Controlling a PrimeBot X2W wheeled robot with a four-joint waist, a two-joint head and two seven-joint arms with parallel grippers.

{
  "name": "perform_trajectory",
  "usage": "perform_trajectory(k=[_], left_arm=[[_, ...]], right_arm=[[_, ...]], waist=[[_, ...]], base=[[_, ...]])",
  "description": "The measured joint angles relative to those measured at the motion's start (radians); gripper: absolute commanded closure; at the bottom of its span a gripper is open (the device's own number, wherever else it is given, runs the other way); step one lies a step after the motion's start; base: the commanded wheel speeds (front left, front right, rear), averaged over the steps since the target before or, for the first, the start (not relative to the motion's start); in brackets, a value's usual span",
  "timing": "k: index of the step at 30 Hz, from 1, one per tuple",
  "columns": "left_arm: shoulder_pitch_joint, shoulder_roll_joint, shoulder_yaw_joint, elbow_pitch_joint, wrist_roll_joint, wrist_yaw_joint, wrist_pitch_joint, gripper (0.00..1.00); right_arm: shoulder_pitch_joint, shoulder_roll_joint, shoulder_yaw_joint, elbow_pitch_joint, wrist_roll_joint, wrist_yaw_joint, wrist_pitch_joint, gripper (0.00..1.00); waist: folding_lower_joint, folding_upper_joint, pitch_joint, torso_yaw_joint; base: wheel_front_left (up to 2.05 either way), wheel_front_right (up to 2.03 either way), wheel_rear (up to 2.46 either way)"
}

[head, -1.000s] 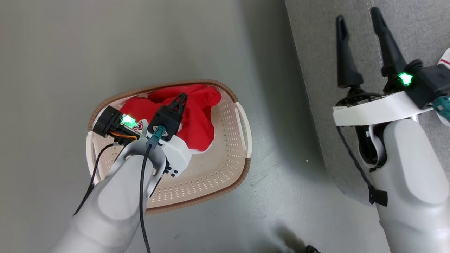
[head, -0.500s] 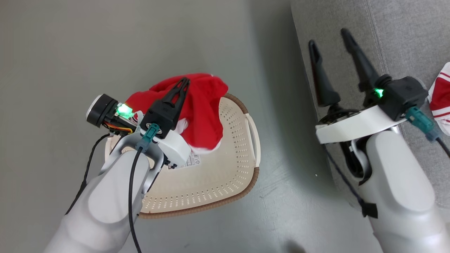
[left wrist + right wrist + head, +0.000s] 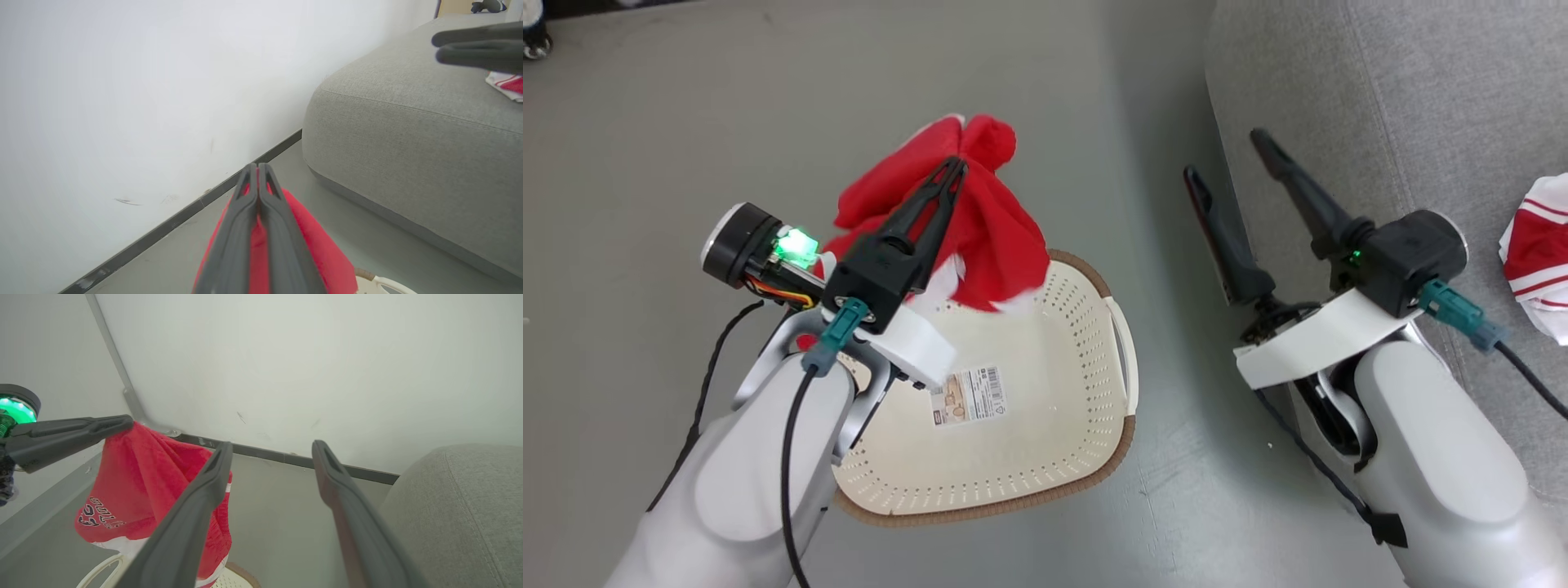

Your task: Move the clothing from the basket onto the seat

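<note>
A soft red jersey (image 3: 1005, 237), white-trimmed with dark lettering, hangs bunched from the left fingers (image 3: 958, 168), pinched tight on it; the right fingers (image 3: 1225, 237) gape, empty.

Jersey (image 3: 155, 486) hanging from left claw (image 3: 127, 421): dark "BULLS" and "23" (upside down). Sticker (image 3: 968, 398) in basket (image 3: 1062, 457) beneath claw: unreadable.

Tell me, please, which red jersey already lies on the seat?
The striped-trim jersey at the head view's right edge, on the grey seat; the other jersey hangs from the left gripper.
</note>
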Motion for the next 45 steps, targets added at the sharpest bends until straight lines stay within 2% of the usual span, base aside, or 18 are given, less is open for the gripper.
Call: perform_trajectory(k=[7,12,25,35,45], left_arm=[[0.032,0.019,0.032,-0.094,-0.052,-0.026,0.000,1.00],[0.055,0.067,0.060,-0.130,-0.062,-0.027,0.000,1.00],[0.103,0.163,0.094,-0.230,-0.099,-0.073,0.025,1.00],[0.112,0.197,0.078,-0.339,-0.117,-0.113,0.086,1.00],[0.112,0.212,0.060,-0.434,-0.151,-0.132,0.146,1.00]], right_arm=[[0.016,-0.056,0.111,-0.054,0.046,0.000,0.032,0.00],[0.035,-0.092,0.180,-0.102,0.084,0.000,0.050,0.00],[0.078,-0.184,0.231,-0.171,0.178,0.000,0.104,0.00],[0.118,-0.229,0.321,-0.202,0.240,0.000,0.149,0.00],[0.141,-0.264,0.400,-0.234,0.288,0.000,0.176,0.00]], waist=[[0.0000,0.0000,-0.052,0.009],[0.0000,0.0000,-0.092,0.015],[0.0000,0.0000,-0.208,0.034],[0.0000,0.0000,-0.294,0.058],[0.0000,0.0000,-0.373,0.084]], base=[[0.00,0.00,0.00],[0.00,0.00,0.00],[0.00,0.00,0.00],[0.00,0.00,0.00],[0.00,0.00,0.00]])
